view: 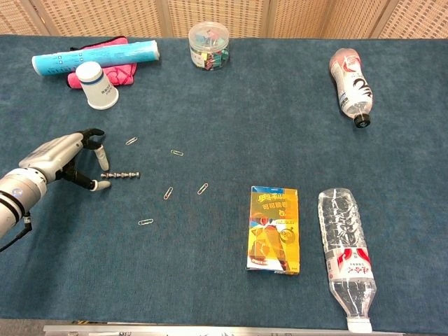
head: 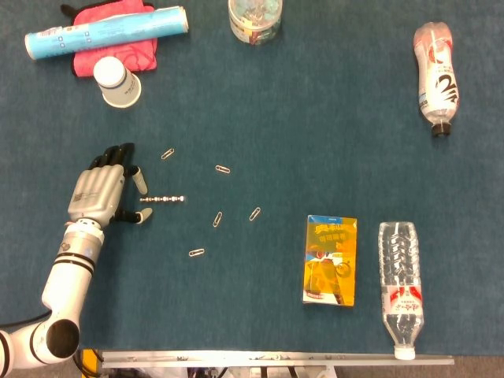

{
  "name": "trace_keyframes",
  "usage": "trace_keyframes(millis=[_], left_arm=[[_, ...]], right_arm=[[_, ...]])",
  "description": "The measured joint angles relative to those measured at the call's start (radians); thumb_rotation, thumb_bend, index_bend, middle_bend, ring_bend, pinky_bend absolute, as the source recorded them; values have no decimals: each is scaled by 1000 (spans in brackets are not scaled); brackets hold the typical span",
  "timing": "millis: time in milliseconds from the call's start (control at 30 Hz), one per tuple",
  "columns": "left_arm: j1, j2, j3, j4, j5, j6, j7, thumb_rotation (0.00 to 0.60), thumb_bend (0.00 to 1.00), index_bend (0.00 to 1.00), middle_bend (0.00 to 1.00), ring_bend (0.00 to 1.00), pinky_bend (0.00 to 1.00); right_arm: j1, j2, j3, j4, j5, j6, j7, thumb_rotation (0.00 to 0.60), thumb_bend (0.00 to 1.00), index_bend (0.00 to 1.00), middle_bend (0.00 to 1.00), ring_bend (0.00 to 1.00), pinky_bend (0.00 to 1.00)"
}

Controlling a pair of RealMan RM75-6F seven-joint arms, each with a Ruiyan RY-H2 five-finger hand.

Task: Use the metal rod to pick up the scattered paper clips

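Your left hand (head: 101, 191) hovers spread and empty beside the rod (head: 162, 200).
It's thin, beaded, silvery; clips (head: 217, 220) scattered just beyond.

left hand (head: 101, 191): palm faces down, so its underside is hidden; whether a fingertip touches the rod (head: 162, 200) cannot be told
right hand: not seen in either view
jar (head: 254, 17): top cut off by the head view's edge
clips (head: 217, 220): too small for detail
left arm (view: 8, 203): cut off at the chest view's edge
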Motion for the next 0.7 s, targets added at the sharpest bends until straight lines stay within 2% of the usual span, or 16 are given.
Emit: trace_keyframes(millis=[700], left_arm=[[-25,8,6,9,-14,-32,5,600,178,520,85,0,101]], right_arm=[[-1,-9,-3,10,1,-4,8,600,28,192,164,130,531]])
